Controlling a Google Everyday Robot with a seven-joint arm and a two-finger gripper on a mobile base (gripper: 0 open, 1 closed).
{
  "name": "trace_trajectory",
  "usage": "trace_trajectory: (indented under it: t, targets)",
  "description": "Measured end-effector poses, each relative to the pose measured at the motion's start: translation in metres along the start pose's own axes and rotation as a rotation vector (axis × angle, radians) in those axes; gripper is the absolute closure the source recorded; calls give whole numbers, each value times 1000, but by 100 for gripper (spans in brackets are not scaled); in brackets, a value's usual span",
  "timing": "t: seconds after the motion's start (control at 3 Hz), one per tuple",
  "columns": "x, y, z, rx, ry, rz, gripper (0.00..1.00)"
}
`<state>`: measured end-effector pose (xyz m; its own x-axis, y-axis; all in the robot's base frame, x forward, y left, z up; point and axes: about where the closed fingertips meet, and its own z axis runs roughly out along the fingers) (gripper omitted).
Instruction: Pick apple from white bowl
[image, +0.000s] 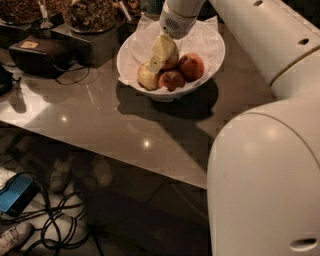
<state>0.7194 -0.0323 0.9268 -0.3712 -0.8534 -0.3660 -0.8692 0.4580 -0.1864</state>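
gripper: I saw the gripper (156, 64) down inside the bowl (121, 62), left of centre, hanging from the arm (260, 35) that came in from top right
grip state: I couldn't tell whether it was released or clenched; no apple visibly lifted
apple: apple (171, 80) sat at the bowl's front, centre, just right of the gripper tip; contact with the tip I couldn't confirm
neighbours: pale apple (146, 76) touching its left side; round red apple (192, 66) behind and to its right; a fourth apple (172, 60) partly hidden behind the gripper
bowl: on the table (125, 125) near its far edge; paper (205, 35) lining it, sticking up at the back
table, far left: trays of nuts (90, 12); black box (40, 55) in front of them, well apart from the bowl
floor: cables (65, 230) and a blue device (17, 192) at lower left
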Motion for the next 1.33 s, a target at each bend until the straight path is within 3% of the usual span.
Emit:
trace_trajectory:
  t: [0.67, 1.33]
  targets:
    - [0, 0, 4, -8, 5, -6, 16]
    - [2, -1, 5, -10, 7, -5, 57]
